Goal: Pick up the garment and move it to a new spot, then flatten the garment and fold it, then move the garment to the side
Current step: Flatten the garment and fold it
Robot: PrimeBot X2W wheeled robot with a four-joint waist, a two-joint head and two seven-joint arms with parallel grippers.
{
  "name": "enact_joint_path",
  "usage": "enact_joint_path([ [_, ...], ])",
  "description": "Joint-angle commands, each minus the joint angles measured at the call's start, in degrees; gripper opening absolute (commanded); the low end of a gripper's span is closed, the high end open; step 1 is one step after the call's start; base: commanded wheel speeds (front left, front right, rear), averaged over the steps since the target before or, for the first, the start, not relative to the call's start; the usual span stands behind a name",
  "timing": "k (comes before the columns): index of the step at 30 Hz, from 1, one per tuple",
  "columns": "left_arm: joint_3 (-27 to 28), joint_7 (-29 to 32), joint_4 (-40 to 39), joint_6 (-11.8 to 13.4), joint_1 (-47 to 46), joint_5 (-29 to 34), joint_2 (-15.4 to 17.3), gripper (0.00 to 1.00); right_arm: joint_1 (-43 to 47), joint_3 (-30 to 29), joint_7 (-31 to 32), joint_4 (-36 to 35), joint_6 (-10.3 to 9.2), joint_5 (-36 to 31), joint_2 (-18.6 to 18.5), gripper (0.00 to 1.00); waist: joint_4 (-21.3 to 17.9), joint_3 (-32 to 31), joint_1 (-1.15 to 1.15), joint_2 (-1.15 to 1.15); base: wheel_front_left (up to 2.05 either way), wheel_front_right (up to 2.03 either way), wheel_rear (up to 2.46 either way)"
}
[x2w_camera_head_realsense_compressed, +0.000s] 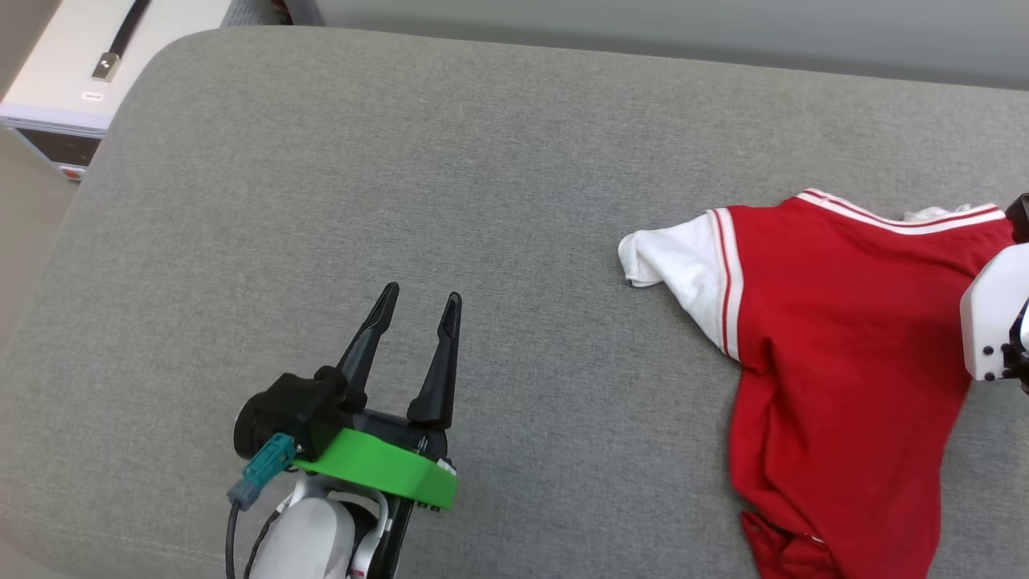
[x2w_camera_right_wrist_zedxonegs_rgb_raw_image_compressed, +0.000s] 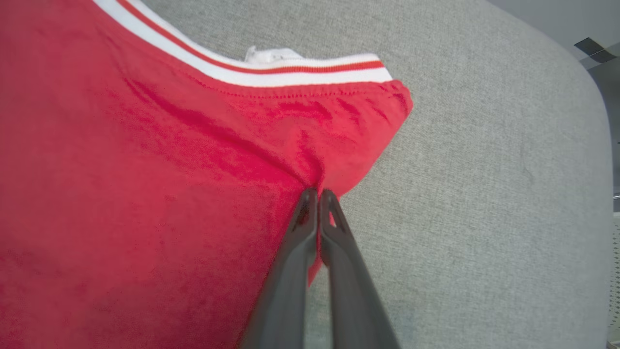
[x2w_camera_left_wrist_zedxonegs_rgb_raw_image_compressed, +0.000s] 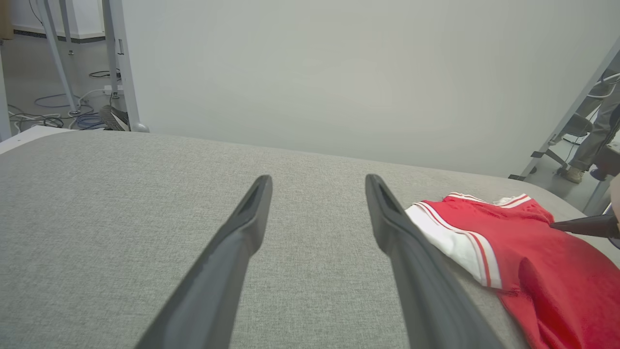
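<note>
Right end effector [x2w_camera_right_wrist_zedxonegs_rgb_raw_image_compressed: 317, 195] pinching garment [x2w_camera_right_wrist_zedxonegs_rgb_raw_image_compressed: 145, 194], grey surface [x2w_camera_right_wrist_zedxonegs_rgb_raw_image_compressed: 484, 218]

A table [x2w_camera_head_realsense_compressed: 514, 161] covered in grey fabric spans left to right. Off its far left corner stands a white box [x2w_camera_head_realsense_compressed: 56, 80] with what may be a black cable [x2w_camera_head_realsense_compressed: 129, 28] on top.

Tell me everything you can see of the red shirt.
The red knit jersey shirt with a white sleeve and white-and-red striped trim lies crumpled on the grey fabric cushion, toward the robot's right. The right claw is shut on a pinched fold near its trimmed edge.
</note>
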Motion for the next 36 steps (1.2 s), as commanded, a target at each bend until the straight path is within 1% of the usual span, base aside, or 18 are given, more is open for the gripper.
enact_joint_path([
  [1, 0.24, -0.33, 0.11, -0.16, -1.08, -0.27, 0.31, 1.00, 0.63, -0.09, -0.47, 0.93, -0.04, -0.58, 0.77, 0.00, -0.78, 0.60, 0.00, 0.00, 0.00, 0.00, 0.00],
  [2, 0.30, -0.33, 0.25, -0.16, -1.20, -0.28, 0.31, 1.00, 0.70, -0.05, -1.02, 1.16, -0.04, -0.80, 1.16, 0.42, -1.00, 0.65, 0.00, 0.00, 0.00, 0.00, 0.00],
  [3, 0.43, -0.33, 0.37, -0.16, -1.31, -0.28, 0.32, 1.00, 0.57, -0.36, -2.08, 1.20, -0.04, -1.11, 1.37, 1.00, -1.26, 0.69, 0.00, 0.00, 0.00, 0.00, 0.00],
  [9, 0.82, -0.33, 1.74, -0.16, -1.45, -0.49, 0.45, 1.00, 0.49, -3.32, -10.29, 1.09, -0.04, -1.00, 4.04, 1.00, -3.17, -1.16, 0.00, 0.00, 0.00, 0.00, 0.00],
  [13, 1.36, -0.33, 2.04, -0.16, -1.20, -0.60, 0.46, 1.00, 1.77, -5.62, -16.82, -1.02, -0.04, -0.33, 5.79, 1.00, -4.71, -3.53, 0.00, 0.00, 0.00, 0.00, 0.00],
  [15, 1.65, -0.33, 2.08, -0.16, -0.92, -0.80, 0.42, 1.00, 2.93, -6.67, -20.93, -3.43, -0.04, -0.27, 6.79, 1.00, -5.47, -4.67, 0.00, 0.00, 0.00, 0.00, 0.00],
  [18, 2.24, -0.33, 2.23, -0.16, -0.31, -1.23, 0.26, 1.00, 5.91, -8.63, -27.24, -8.41, -0.04, 1.20, 9.41, 1.00, -6.51, -6.46, 0.00, 0.00, 0.00, 0.00, 0.00],
  [22, 2.66, -0.33, 2.15, -0.16, 0.90, -1.64, 0.07, 1.00, 12.08, -12.38, -33.29, -15.18, -0.04, 2.89, 13.23, 1.00, -7.44, -8.58, 0.00, 0.00, 0.00, 0.00, 0.00],
  [24, 2.71, -0.33, 1.91, -0.16, 1.57, -1.69, -0.04, 1.00, 15.48, -13.81, -35.58, -18.81, -0.04, 3.23, 15.41, 1.00, -7.80, -9.33, 0.00, 0.00, 0.00, 0.00, 0.00],
  [29, 2.89, -0.33, 2.16, -0.16, 3.68, -2.28, -0.29, 1.00, 24.05, -14.69, -39.25, -26.72, -0.04, 2.26, 20.18, 1.00, -8.79, -10.96, 0.00, 0.00, 0.00, 0.00, 0.00],
  [33, 2.97, -0.33, 2.62, -0.16, 5.00, -2.53, -0.40, 1.00, 29.11, -14.14, -40.93, -30.54, -0.04, 1.01, 22.14, 1.00, -9.46, -11.64, 0.00, 0.00, 0.00, 0.00, 0.00],
  [36, 3.28, -0.33, 2.48, -0.16, 5.47, -2.73, -0.45, 1.00, 31.41, -13.62, -41.45, -31.93, -0.04, 0.99, 23.25, 1.00, -9.94, -11.70, 0.00, 0.00, 0.00, 0.00, 0.00],
])
